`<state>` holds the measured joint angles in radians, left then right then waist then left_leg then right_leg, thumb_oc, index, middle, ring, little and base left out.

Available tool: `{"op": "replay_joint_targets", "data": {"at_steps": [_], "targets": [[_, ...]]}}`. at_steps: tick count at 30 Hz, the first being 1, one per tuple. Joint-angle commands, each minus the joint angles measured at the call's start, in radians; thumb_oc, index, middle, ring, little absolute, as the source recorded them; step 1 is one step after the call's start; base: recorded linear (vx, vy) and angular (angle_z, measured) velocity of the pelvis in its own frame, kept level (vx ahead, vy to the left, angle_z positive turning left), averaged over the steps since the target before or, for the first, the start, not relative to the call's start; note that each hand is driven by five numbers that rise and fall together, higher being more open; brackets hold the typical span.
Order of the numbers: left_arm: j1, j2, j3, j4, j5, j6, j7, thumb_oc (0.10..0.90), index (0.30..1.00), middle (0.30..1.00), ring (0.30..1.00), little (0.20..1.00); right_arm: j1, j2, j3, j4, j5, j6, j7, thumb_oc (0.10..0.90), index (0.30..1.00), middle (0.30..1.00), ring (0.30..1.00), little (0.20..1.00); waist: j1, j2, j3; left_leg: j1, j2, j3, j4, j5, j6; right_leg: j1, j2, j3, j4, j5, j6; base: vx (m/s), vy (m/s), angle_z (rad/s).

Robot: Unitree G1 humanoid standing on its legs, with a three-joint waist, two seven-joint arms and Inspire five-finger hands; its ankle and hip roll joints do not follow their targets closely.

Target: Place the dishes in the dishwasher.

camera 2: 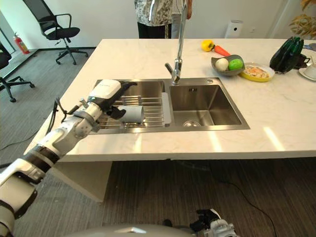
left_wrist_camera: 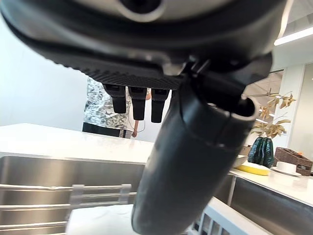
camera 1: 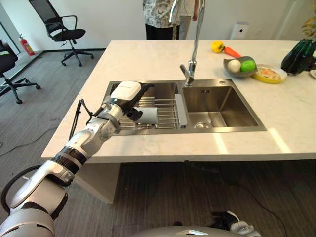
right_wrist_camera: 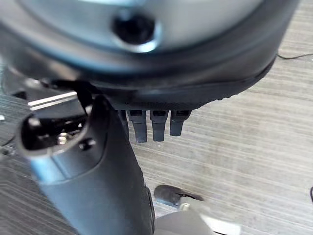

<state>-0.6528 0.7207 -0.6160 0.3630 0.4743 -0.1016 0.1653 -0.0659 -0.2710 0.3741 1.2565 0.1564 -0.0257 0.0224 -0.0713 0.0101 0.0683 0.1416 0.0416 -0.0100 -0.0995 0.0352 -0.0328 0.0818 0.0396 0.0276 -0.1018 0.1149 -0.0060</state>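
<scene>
A grey cup (camera 1: 149, 116) lies on its side on the wire rack (camera 1: 170, 117) in the left basin of the steel sink (camera 1: 224, 127). My left hand (camera 1: 126, 94) hovers over the rack's left part, its fingers straight. Its dark thumb (left_wrist_camera: 190, 161) hangs down right beside the cup's closed end, and I cannot tell whether it touches. In the left wrist view the rack's bars (left_wrist_camera: 44, 196) run under the hand. My right hand (right_wrist_camera: 146, 122) hangs low over the striped floor, fingers relaxed and holding nothing; it also shows at the bottom edge (camera 2: 213, 228).
A tall tap (camera 1: 193, 49) rises behind the bare right basin (camera 1: 217, 106). On the far right of the counter are a bowl of fruit (camera 1: 240, 66), a yellow plate (camera 1: 270, 74), a pepper with a carrot (camera 1: 221, 48) and a dark green vase (camera 1: 298, 55). A person (camera 1: 163, 17) stands beyond the counter. Office chairs (camera 1: 63, 28) stand at the left.
</scene>
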Motion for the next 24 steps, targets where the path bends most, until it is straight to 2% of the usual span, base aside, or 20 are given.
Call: {"op": "replay_joint_targets", "data": {"at_steps": [1,7,14,24], "targets": [[-0.178,0.017,0.015,0.043,0.041,-0.006,0.040,0.800,0.900,0.900,0.900,0.900,-0.032,0.002,0.033,0.025,-0.015,-0.025,0.001,0.800,0.900,0.900,0.900,0.900,0.002,-0.017,-0.023,0.002,-0.061,0.040,0.012,-0.086,0.013,0.042,-0.034,0.030,0.028,-0.142,0.094,0.00,0.000,0.00],[-0.197,-0.004,-0.039,0.094,0.058,0.004,0.007,0.800,0.900,0.900,0.900,0.900,-0.025,-0.003,0.049,0.015,-0.026,-0.021,0.006,0.800,0.900,0.900,0.900,0.900,-0.008,-0.007,-0.016,0.000,-0.057,0.043,0.012,-0.084,0.010,0.038,-0.032,0.034,0.027,-0.142,0.091,0.00,-0.006,0.00],[-0.198,-0.036,-0.059,0.155,0.073,0.024,0.004,0.800,0.900,0.900,0.900,0.900,-0.003,-0.010,0.040,0.031,-0.032,-0.016,0.003,0.800,0.900,0.900,0.900,0.900,-0.020,0.007,-0.008,-0.002,-0.054,0.052,0.012,-0.083,0.007,0.034,-0.030,0.041,0.024,-0.143,0.090,0.00,-0.012,-0.03],[-0.228,-0.104,-0.069,0.362,0.097,0.083,0.028,0.800,0.900,0.900,0.900,0.900,0.013,-0.022,0.033,0.032,-0.029,-0.010,-0.004,0.800,0.900,0.900,0.900,0.900,-0.048,0.028,0.004,0.000,-0.047,0.072,0.012,-0.083,0.002,0.034,-0.025,0.060,0.016,-0.140,0.089,0.00,-0.018,-0.07]]}}
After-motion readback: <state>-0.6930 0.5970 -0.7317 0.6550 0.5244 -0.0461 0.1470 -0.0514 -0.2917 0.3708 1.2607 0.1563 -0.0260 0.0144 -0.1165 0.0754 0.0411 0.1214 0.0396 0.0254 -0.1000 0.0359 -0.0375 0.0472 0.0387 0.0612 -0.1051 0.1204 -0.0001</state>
